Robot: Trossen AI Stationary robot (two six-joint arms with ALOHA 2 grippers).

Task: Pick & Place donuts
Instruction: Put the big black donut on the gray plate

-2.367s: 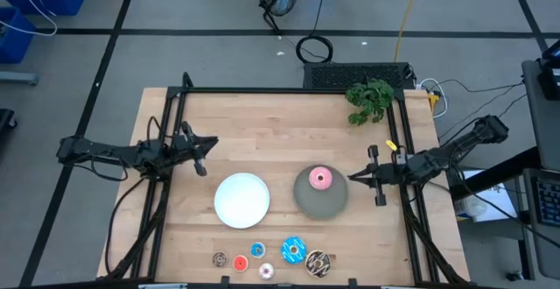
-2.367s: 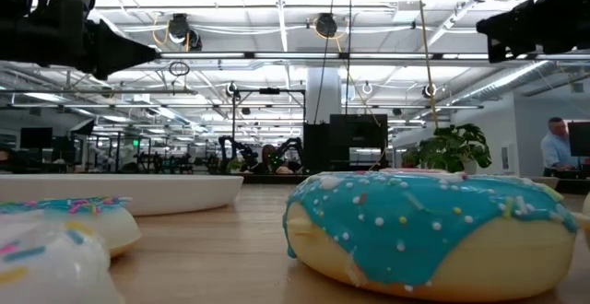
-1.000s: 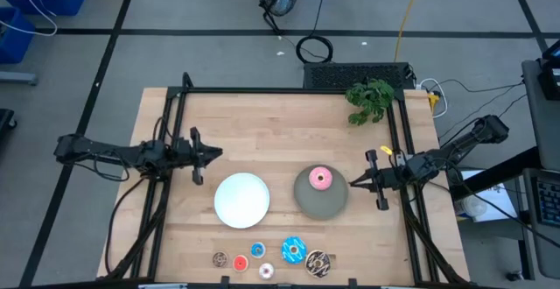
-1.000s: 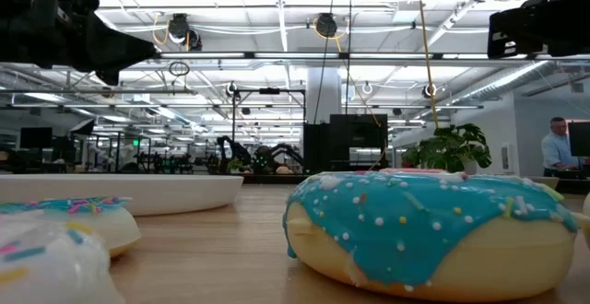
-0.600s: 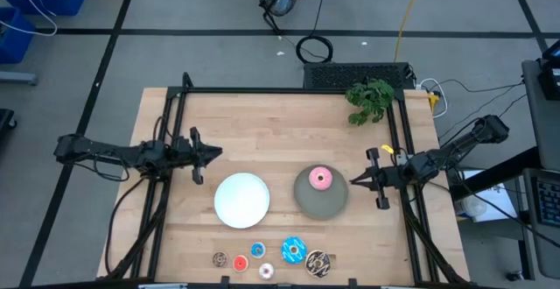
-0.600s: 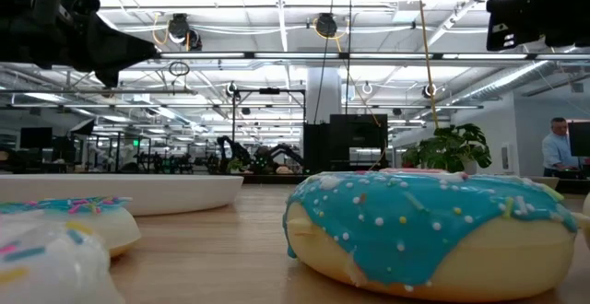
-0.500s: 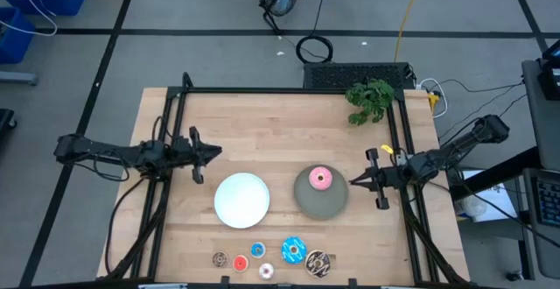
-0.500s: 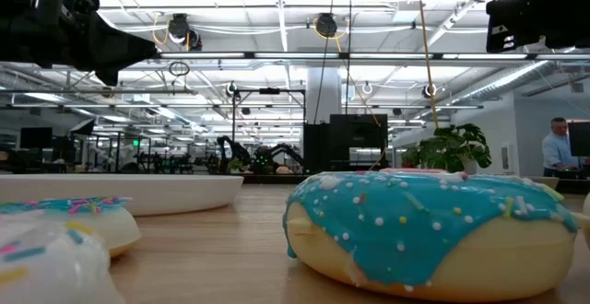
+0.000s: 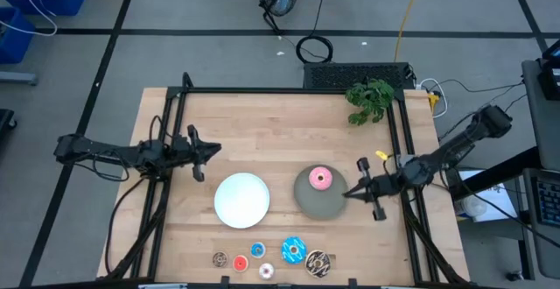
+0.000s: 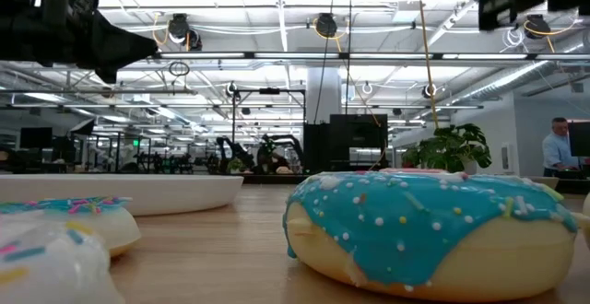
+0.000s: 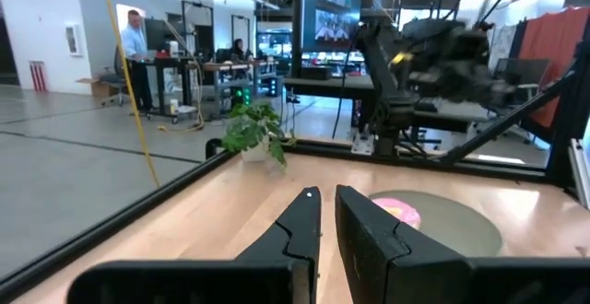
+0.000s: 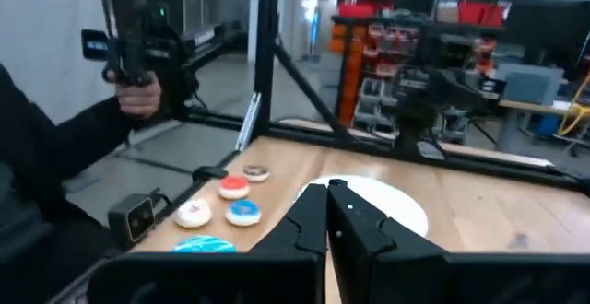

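Observation:
A pink donut (image 9: 320,179) lies on the grey plate (image 9: 319,200); it also shows in the left wrist view (image 11: 398,214). Six more donuts lie near the table's front edge: small brown (image 9: 220,258), red-orange (image 9: 241,263), small blue (image 9: 257,250), whitish (image 9: 266,271), blue-sprinkled (image 9: 292,251) and dark brown-sprinkled (image 9: 317,263). My left gripper (image 9: 217,150) is shut and empty in the air, left of the white plate (image 9: 242,200). My right gripper (image 9: 346,193) is shut and empty at the grey plate's right rim, above the table.
A green plant (image 9: 369,99) stands at the table's far right. A black frame (image 9: 262,91) runs along the table's sides. A person holding a controller (image 12: 138,92) stands off the table, beyond its front edge. Bare wood lies between the plates and the far edge.
My right gripper has swung toward the table's left and near edges, from beside the grey plate to its right rim, staying shut. The donuts and plates have not moved.

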